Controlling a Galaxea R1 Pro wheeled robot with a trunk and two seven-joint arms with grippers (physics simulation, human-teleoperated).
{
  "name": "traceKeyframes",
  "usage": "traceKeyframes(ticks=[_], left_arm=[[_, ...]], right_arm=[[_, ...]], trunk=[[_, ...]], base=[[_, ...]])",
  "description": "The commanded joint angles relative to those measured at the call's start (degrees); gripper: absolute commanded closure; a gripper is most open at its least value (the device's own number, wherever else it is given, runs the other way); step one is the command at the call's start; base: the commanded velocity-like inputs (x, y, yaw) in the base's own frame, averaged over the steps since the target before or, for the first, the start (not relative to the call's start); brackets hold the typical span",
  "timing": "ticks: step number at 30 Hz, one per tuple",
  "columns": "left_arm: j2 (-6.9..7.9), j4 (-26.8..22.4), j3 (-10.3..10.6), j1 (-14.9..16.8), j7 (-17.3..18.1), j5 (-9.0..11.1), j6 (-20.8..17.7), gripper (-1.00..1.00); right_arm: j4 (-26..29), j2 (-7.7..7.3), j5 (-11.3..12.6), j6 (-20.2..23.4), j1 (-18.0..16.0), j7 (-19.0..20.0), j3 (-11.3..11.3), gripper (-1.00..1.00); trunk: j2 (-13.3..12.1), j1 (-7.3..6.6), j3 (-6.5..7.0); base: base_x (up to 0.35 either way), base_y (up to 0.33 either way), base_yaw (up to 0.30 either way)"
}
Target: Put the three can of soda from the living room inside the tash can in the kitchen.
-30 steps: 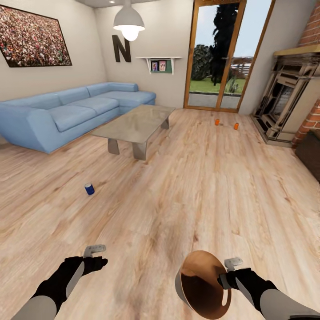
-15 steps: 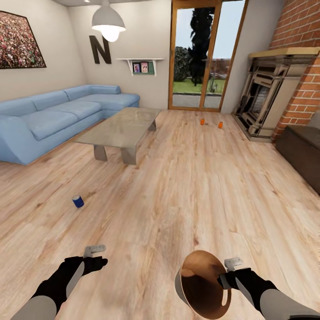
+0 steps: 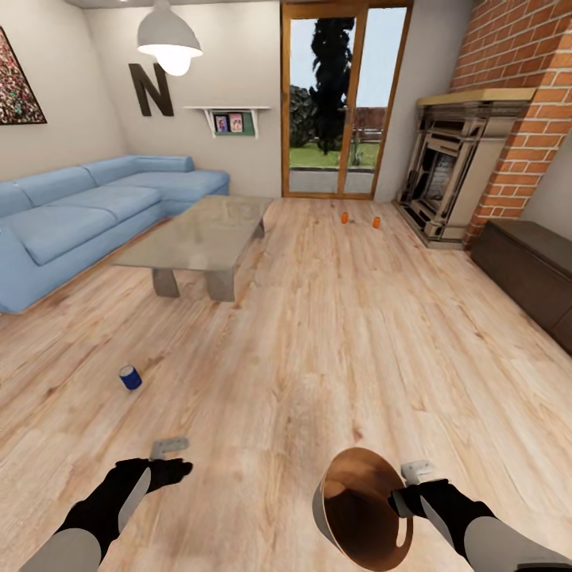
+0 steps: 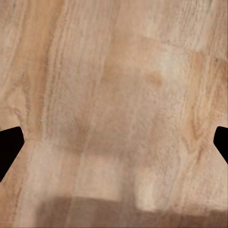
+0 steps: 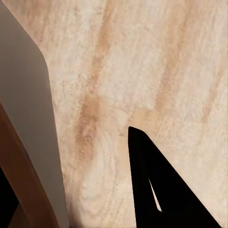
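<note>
View panned right; right hand (image 3: 400,502) grips bin (image 3: 357,508).

Two small orange cylindrical soda cans (image 3: 345,218) (image 3: 376,222) stand upright near the brick fireplace; the grey, wood-lined tapered bin (image 3: 361,508) hangs tilted.

Right wrist view: light wood floor (image 5: 142,61), grain running lengthwise, one darker brown streak. One black finger (image 5: 161,185) tapers to a point over the boards. Beside it, apart from the finger, the trash can wall (image 5: 33,118): light grey outside, brown wood-coloured inside edge showing at the corner.
</note>
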State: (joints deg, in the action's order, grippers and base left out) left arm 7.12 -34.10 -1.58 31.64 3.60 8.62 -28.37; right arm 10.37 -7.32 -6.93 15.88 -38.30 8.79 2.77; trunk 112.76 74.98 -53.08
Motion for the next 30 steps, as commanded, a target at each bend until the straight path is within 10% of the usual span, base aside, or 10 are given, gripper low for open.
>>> traceKeyframes(ticks=[1,30], left_arm=[[0.0,0.0,0.0,0.0,0.0,0.0,0.0,-1.0],[0.0,0.0,0.0,0.0,0.0,0.01,0.04,-1.0]], right_arm=[[0.02,0.02,0.6,0.03,-0.02,0.28,-0.31,1.0],[0.01,0.11,0.69,-0.08,-0.02,0.26,-0.31,1.0]], trunk=[[0.0,0.0,0.01],[0.0,0.0,0.36]], base=[[0.032,0.307,-0.027],[0.003,0.31,-0.061]])
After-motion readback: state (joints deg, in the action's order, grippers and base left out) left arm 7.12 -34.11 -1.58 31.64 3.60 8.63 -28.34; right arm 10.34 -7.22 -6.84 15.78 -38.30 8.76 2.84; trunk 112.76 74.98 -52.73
